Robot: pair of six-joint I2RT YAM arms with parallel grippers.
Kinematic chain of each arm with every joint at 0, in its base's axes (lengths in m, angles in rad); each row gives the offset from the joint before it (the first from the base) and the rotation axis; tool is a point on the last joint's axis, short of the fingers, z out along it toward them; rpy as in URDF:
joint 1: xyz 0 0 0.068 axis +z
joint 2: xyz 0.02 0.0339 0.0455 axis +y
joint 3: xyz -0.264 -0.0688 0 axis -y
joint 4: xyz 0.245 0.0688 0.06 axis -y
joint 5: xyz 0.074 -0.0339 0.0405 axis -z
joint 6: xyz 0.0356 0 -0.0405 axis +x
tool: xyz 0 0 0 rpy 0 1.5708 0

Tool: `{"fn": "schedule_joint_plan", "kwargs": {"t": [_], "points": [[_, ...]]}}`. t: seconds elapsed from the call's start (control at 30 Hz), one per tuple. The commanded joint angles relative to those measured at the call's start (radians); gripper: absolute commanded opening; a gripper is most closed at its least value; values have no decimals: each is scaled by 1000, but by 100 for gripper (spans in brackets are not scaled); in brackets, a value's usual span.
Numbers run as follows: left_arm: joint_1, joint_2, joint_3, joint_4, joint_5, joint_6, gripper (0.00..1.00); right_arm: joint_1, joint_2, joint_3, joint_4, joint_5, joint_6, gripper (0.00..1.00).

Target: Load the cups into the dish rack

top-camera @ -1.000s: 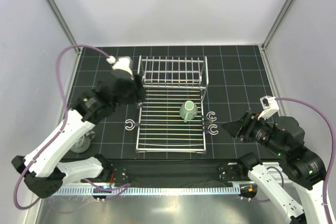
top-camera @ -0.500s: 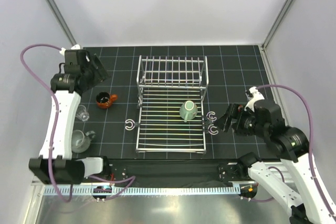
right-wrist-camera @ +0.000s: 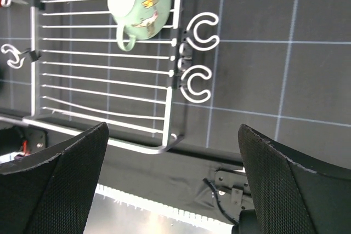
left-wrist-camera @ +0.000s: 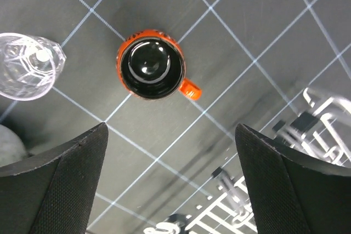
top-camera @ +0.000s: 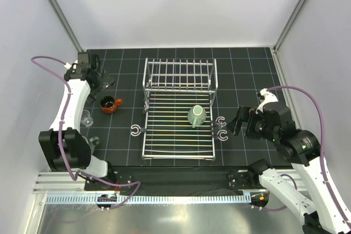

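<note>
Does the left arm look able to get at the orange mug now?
Probably yes: the open left pincer hangs above the orange mug, nothing between them; the clear glass stands apart.

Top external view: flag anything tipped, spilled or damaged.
Nothing stands out. The mint-green mug sits on the flat base of the silver wire dish rack, the glossy orange-brown mug stands upright on the black gridded mat, and no spill or breakage shows.

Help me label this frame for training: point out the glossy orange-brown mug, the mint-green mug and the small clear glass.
Glossy orange-brown mug (left-wrist-camera: 152,67): left wrist view, on its dark inner bottom.
Mint-green mug (right-wrist-camera: 147,6): right wrist view, on its decorated side.
Small clear glass (left-wrist-camera: 27,67): left wrist view, on its faceted wall.
</note>
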Motion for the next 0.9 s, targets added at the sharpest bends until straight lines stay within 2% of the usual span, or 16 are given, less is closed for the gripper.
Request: {"fn": "schedule_joint_plan", "kwargs": {"t": [0.0, 0.07, 0.1, 0.2, 0.3, 0.33, 0.4, 0.43, 0.6, 0.87], "points": [[0, 23, -7, 60, -59, -103, 93, 7, 18, 29, 5, 65, -27, 100], [0, 49, -4, 48, -106, -140, 89, 7, 44, 31, -7, 30, -29, 100], [0, 58, -1, 41, -140, -211, 85, 5, 47, 24, -6, 30, -27, 100], [0, 121, 30, -42, -206, -299, 82, 7, 29, 0, 13, 30, -23, 100], [-4, 196, 65, -65, -169, -319, 81, 7, 20, -9, 23, -2, -24, 100], [-4, 211, 73, -71, -163, -325, 75, 5, 23, -9, 22, -6, -24, 100], [-9, 247, 88, -64, -145, -335, 75, 5, 23, -11, 23, -10, -24, 100], [-12, 256, 93, -53, -143, -335, 71, 7, 23, -12, 25, -12, -22, 100], [-43, 281, 99, -16, -203, -361, 71, 5, 23, -6, 22, -23, -30, 100], [-43, 412, 192, -108, -215, -440, 71, 7, 12, -16, 39, -27, -30, 100]]}}
